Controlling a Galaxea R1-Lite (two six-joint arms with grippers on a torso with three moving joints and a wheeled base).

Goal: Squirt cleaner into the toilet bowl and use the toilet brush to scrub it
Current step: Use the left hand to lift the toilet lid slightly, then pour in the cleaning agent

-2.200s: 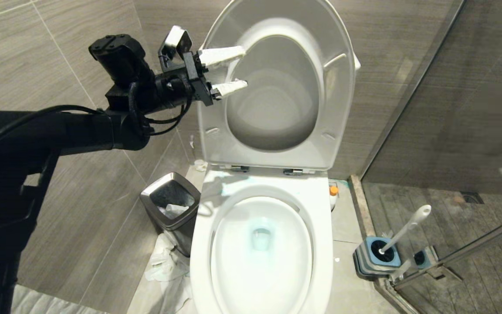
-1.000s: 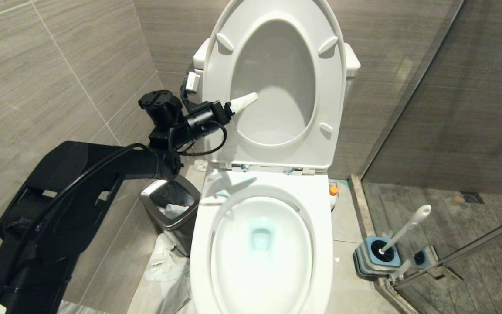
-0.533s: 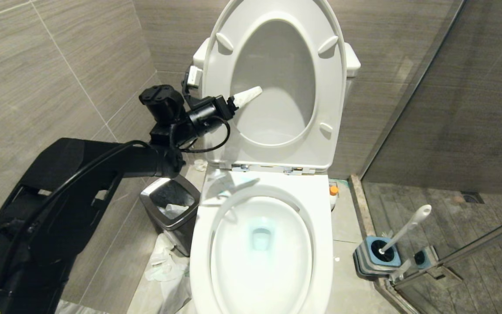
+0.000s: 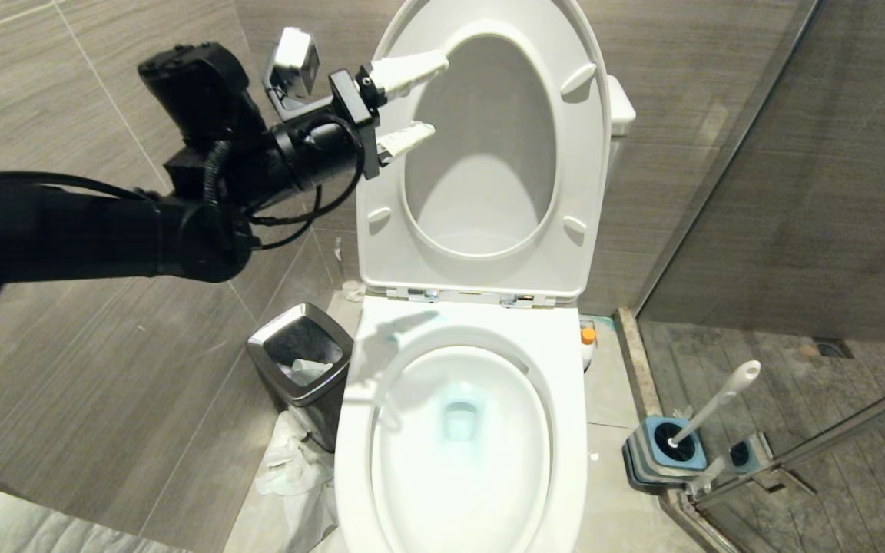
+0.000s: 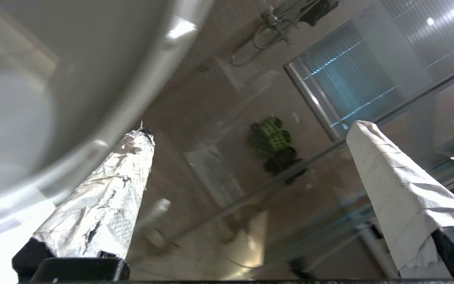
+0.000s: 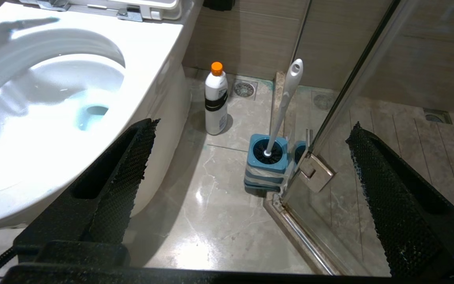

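The white toilet bowl stands open, its seat and lid raised against the wall. The cleaner shows as a turquoise tint around the drain, also seen in the right wrist view. My left gripper hangs high by the raised seat's upper left edge, open and empty, its fingers wrapped in white. The toilet brush stands in its blue holder on the floor right of the toilet. My right gripper is low beside the bowl, open and empty, looking at the brush.
A white bottle with an orange cap stands on the floor between toilet and brush. A chrome-rimmed bin and crumpled paper lie left of the toilet. The glass shower door and its hinge close off the right.
My left arm has swung up from the seat's lower left to its upper left, and the wrist has rolled so both fingers show. It stays open. Brush and bottle have not moved.
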